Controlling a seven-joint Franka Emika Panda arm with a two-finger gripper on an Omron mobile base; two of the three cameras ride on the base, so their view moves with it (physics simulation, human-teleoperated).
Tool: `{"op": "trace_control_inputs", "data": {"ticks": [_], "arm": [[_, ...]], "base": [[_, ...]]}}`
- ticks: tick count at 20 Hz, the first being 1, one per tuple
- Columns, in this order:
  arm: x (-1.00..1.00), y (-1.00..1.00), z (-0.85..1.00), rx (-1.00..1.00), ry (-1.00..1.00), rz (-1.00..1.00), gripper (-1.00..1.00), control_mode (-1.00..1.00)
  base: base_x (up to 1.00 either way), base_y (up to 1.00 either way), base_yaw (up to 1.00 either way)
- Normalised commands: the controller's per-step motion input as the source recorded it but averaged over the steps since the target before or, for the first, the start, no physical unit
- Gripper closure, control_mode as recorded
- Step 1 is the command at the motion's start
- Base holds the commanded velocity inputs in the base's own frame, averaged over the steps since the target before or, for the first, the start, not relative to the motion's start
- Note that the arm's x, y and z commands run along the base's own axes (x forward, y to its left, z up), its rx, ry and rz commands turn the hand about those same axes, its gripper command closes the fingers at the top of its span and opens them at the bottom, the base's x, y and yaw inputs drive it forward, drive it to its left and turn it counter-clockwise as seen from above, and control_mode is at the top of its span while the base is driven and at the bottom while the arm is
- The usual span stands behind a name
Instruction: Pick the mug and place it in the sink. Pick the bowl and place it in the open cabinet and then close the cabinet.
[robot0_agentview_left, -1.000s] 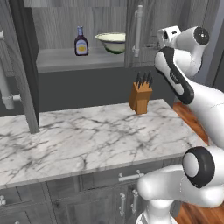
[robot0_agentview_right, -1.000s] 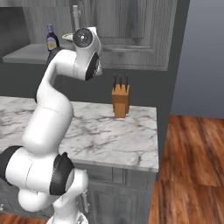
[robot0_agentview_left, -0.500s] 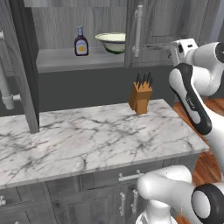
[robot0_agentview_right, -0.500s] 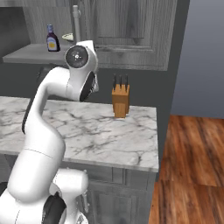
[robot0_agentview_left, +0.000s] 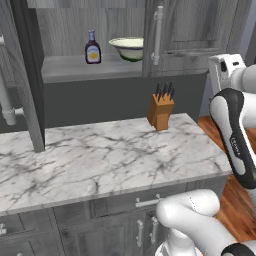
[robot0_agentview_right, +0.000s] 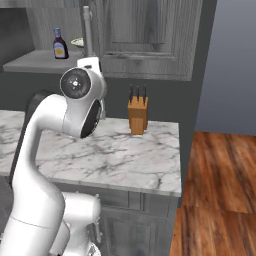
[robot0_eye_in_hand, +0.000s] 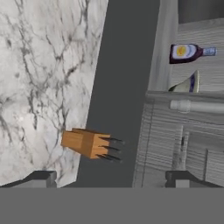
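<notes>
1. The bowl (robot0_agentview_left: 129, 48) sits upright on the grey shelf (robot0_agentview_left: 75, 68) inside the cabinet (robot0_agentview_left: 190, 35), at the shelf's right end; the edge of the near door hides its right side in the left base view.
2. A dark sauce bottle (robot0_agentview_left: 92, 48) stands on the same shelf, to the left of the bowl and apart from it. In the right base view the bottle (robot0_agentview_right: 60, 44) shows left of the door's silver bar handle (robot0_agentview_right: 88, 31), and a sliver of the bowl (robot0_agentview_right: 77, 42) peeks out just beside that handle.
3. The cabinet is open — its left door (robot0_agentview_left: 22, 75) is swung out towards the camera at the left of the left base view, while the right door with the bar handle (robot0_agentview_left: 158, 35) faces front.
4. A wooden knife block (robot0_agentview_left: 160, 111) with dark handles stands on the marble surface (robot0_agentview_left: 90, 160), at the back near its right end, below the shelf.
5. In the hand view the fingers (robot0_eye_in_hand: 42, 177) stand wide apart with nothing between them — the gripper (robot0_eye_in_hand: 111, 180) holds nothing and looks at the knife block (robot0_eye_in_hand: 85, 142), the marble surface (robot0_eye_in_hand: 39, 78), the bottle (robot0_eye_in_hand: 186, 52) and the edge of the bowl (robot0_eye_in_hand: 188, 84).
6. The white arm (robot0_agentview_left: 235, 125) rises at the right of the left base view, clear of the surface and well right of the knife block.
</notes>
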Motion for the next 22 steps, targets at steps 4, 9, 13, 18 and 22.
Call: {"op": "trace_control_inputs", "data": {"ticks": [4,9,13,18,22], "arm": [[-0.47,0.05,0.00,0.00,0.00,0.00,-1.00,-1.00],[-0.43,0.13,0.00,0.00,0.00,0.00,-1.00,-1.00],[-0.42,0.30,0.00,0.00,0.00,0.00,-1.00,-1.00],[-0.38,0.62,-0.04,0.00,0.00,0.00,-1.00,-1.00],[-0.14,0.67,-0.04,0.01,0.00,0.00,-1.00,-1.00]], "base": [[0.00,0.00,0.00],[0.00,0.00,0.00],[0.00,0.00,0.00],[0.00,0.00,0.00],[0.00,0.00,0.00]]}}
